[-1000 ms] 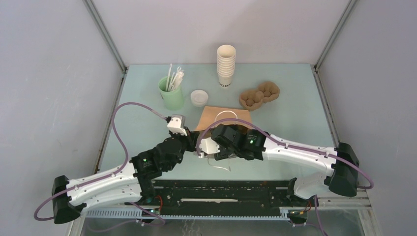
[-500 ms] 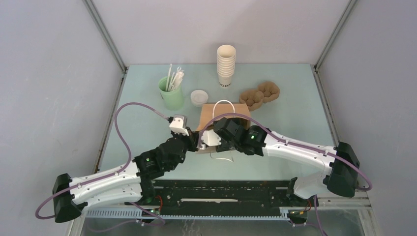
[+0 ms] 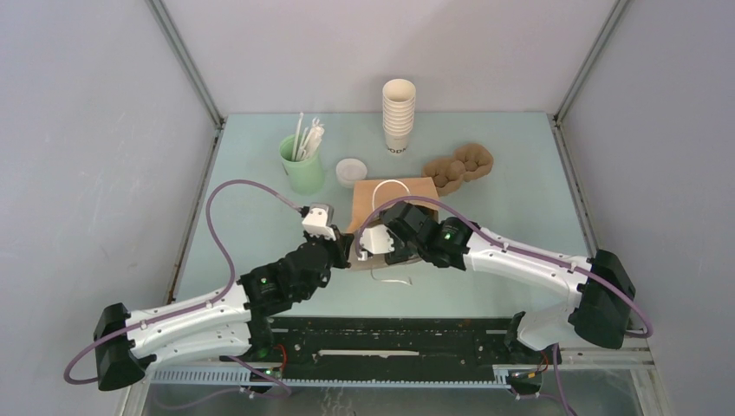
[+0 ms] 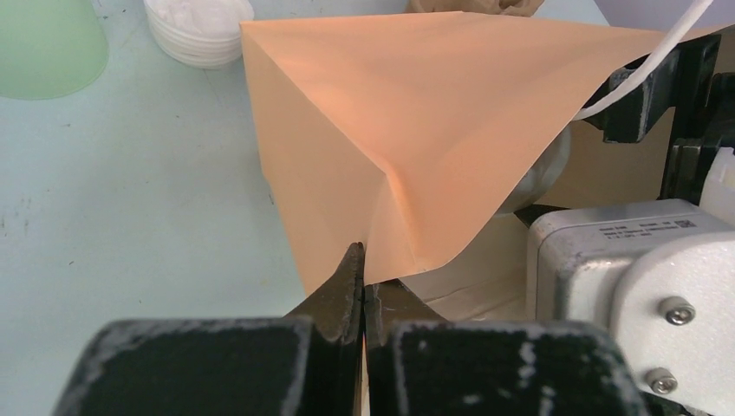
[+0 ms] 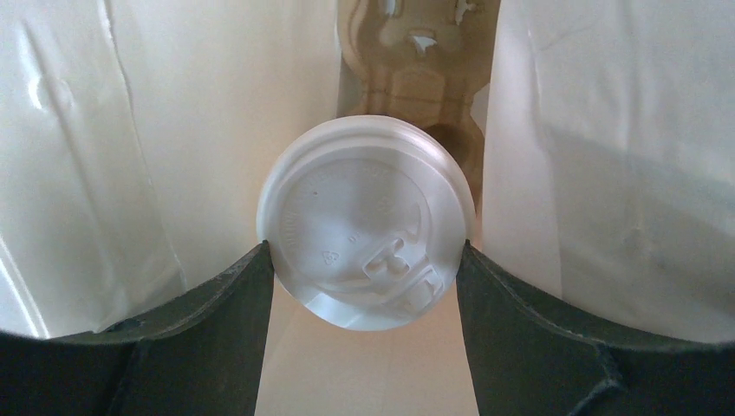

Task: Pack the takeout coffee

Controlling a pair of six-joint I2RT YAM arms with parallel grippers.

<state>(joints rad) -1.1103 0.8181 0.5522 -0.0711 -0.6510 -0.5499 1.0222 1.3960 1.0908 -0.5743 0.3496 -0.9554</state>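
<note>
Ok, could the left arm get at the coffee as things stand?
Probably not. The left gripper is shut on the edge of the paper bag, and the coffee sits clamped in the right gripper, apparently inside the bag's mouth.

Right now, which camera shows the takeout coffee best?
The right wrist view: the takeout coffee fills the centre, lid toward the camera, gripped between the right fingers inside the paper bag. The top external view hides it behind the right arm and bag; the left wrist view shows mostly the bag's outside.
</note>
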